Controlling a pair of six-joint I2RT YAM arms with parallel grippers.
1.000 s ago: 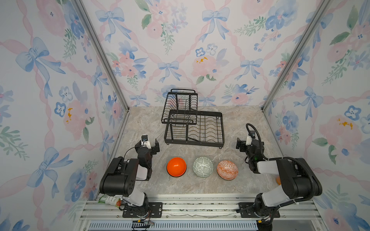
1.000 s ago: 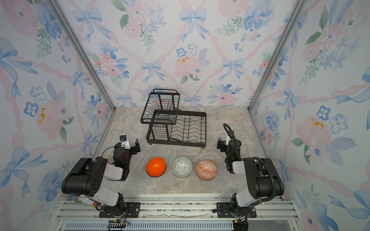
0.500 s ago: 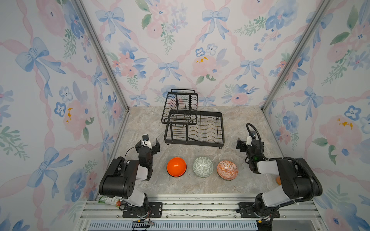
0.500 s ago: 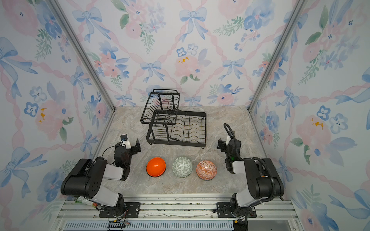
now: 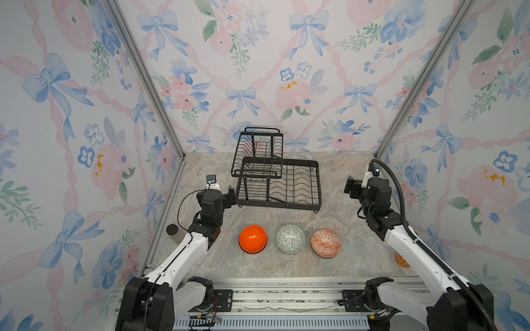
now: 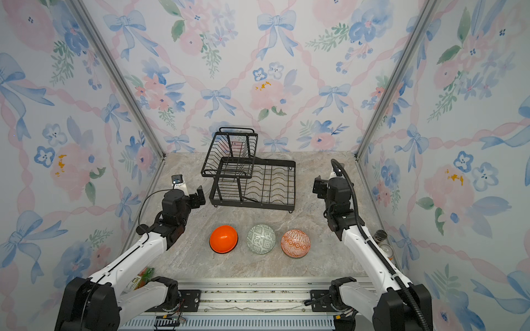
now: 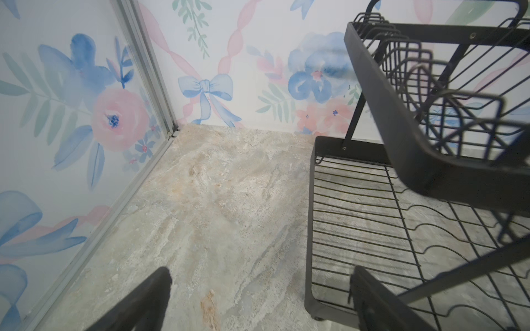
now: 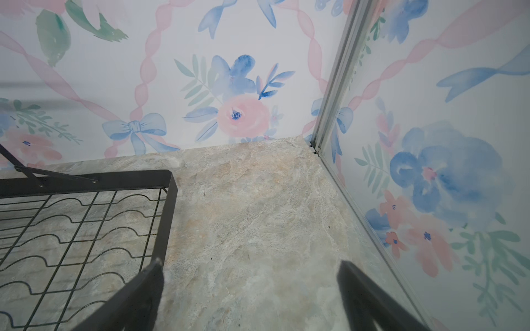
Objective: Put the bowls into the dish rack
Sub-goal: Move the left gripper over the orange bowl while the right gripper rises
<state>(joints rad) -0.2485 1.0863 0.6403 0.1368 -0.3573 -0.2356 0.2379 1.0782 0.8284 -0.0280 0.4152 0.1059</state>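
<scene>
Both claws released, bowls waiting out front

Left gripper and right gripper hang spread wide either side of the dish rack. The orange bowl, grey-green bowl and orange-white bowl sit in a row on the table in front of it.

No text, label, brand, number or sign can be read in any view. The crumpled packet at the near left of the scene shows green and orange printing, but it is too small to make out.
</scene>
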